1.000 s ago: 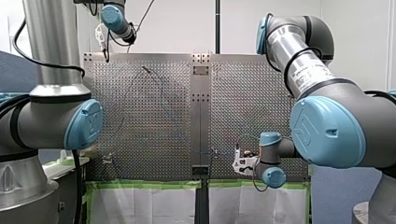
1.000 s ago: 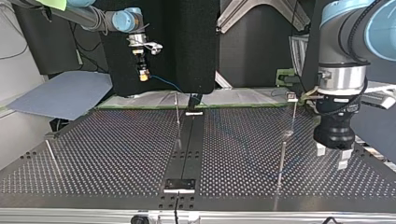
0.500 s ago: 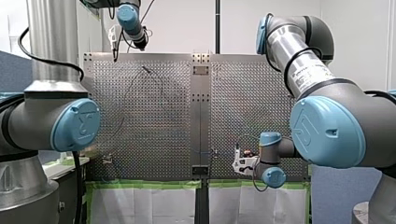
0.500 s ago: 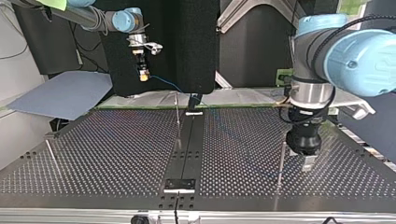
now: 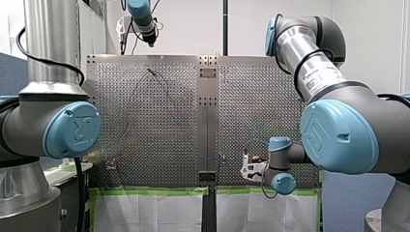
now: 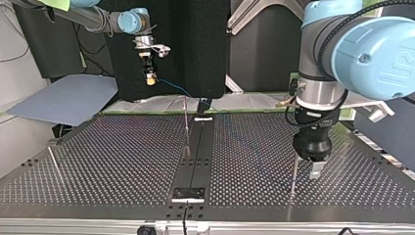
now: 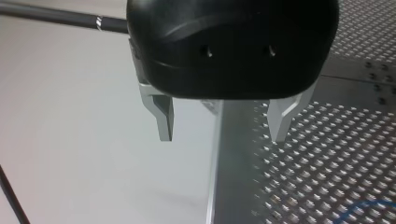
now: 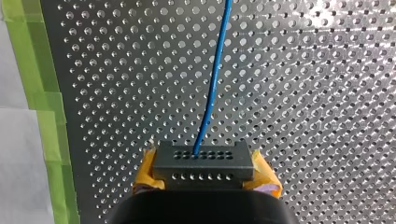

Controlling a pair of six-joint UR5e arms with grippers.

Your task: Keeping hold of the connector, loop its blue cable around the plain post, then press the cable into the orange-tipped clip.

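Observation:
My right gripper [image 8: 203, 173] is shut on a dark grey connector [image 8: 203, 158], which sits between its yellow pads [image 8: 145, 177]. The blue cable [image 8: 214, 84] runs straight ahead from the connector over the perforated plate. In the top view this gripper [image 6: 150, 80] hangs above the far edge, and the cable [image 6: 172, 88] drops toward a thin plain post [image 6: 186, 122] near the middle. My left gripper [image 7: 222, 133] is open, its metal fingers [image 7: 163, 119] bare, over the table's edge rail. It [image 6: 313, 169] hovers beside another thin post [image 6: 294, 172].
A third thin post [image 6: 53, 159] stands at the top view's left. A dark centre strip [image 6: 195, 156] divides the perforated table [image 6: 122, 161]. Green tape [image 8: 42, 107] lines the edge under my right gripper. A loop of blue cable [image 7: 369, 207] lies beyond my left gripper.
My left arm has swung from the top view's right edge toward the middle, and its gripper now hovers by the thin post. My right arm has not moved.

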